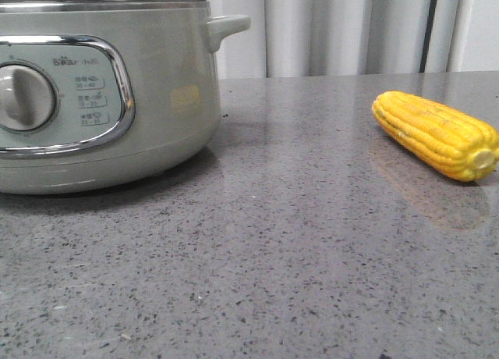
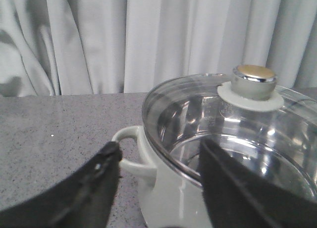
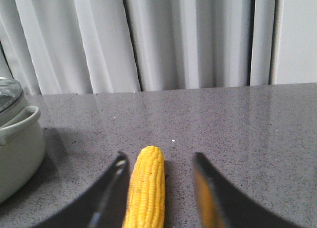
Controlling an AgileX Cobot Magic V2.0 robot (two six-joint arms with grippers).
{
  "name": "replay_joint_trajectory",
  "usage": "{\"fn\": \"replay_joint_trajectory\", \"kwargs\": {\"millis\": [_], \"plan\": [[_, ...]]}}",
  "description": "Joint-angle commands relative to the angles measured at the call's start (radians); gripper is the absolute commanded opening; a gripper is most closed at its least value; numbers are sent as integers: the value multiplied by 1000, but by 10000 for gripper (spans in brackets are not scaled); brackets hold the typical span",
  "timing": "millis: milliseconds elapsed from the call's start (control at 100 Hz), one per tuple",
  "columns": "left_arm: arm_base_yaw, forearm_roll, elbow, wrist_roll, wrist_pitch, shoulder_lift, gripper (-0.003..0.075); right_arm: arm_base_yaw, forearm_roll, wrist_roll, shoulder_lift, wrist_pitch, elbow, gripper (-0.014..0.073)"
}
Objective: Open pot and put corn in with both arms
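Note:
The pale grey-green pot stands at the left of the front view, its glass lid on. In the left wrist view the lid with its metal knob covers the pot, and my left gripper is open over the pot's rim beside the side handle. The yellow corn lies on the counter at the right. In the right wrist view my right gripper is open, with the corn between its fingers, closer to one finger. Neither gripper shows in the front view.
The grey speckled counter carries both things. White curtains hang behind it. The pot's side shows at the edge of the right wrist view.

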Motion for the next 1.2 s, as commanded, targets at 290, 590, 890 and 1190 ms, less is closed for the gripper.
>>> {"fn": "replay_joint_trajectory", "kwargs": {"millis": [290,590,890,1190], "plan": [[-101,0,-273,39,-77,356,481,-4,-31,-4,134,-45,-97,462],[-264,0,-363,39,-281,581,526,-4,-36,-4,156,-47,-97,461],[-267,0,-396,39,-393,738,610,-4,-36,-4,158,-47,-97,461],[-267,-3,-396,37,-416,794,587,-4,-36,-4,158,-47,-97,461]]}}
